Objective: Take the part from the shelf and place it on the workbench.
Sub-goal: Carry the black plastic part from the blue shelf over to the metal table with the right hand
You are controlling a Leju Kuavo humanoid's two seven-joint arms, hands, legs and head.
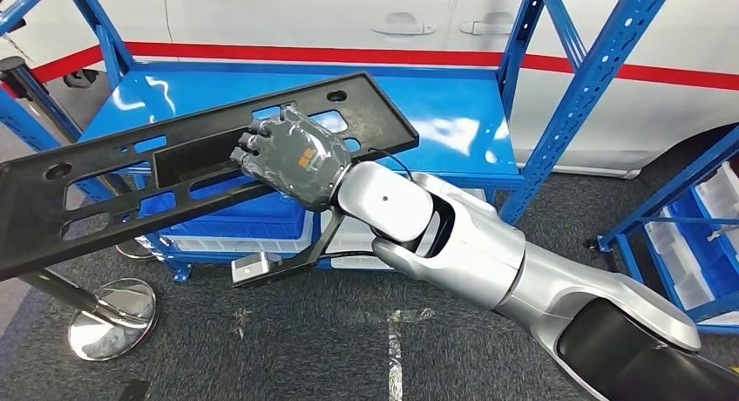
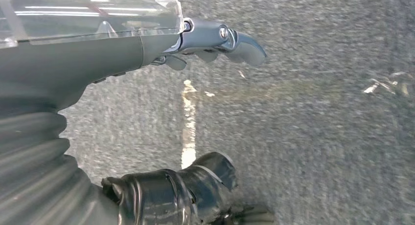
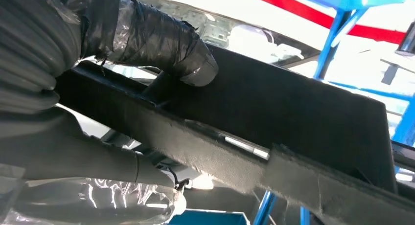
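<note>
The part is a long flat black plastic panel (image 1: 105, 179) with several slots and holes, held tilted in the air in front of the blue shelf (image 1: 440, 122). My right hand (image 1: 294, 155) grips it near its right end, fingers over the top face. In the right wrist view the thumb (image 3: 161, 41) presses on the panel's black edge (image 3: 274, 112). My left hand (image 2: 147, 49) hangs over the grey carpet with its fingers apart and nothing in it.
The blue metal rack has upright posts (image 1: 601, 78) on the right and blue bins (image 1: 235, 227) on a lower level. A chrome stanchion base (image 1: 113, 318) stands on the carpet at lower left. A white vehicle with a red barrier belt in front of it is behind the rack.
</note>
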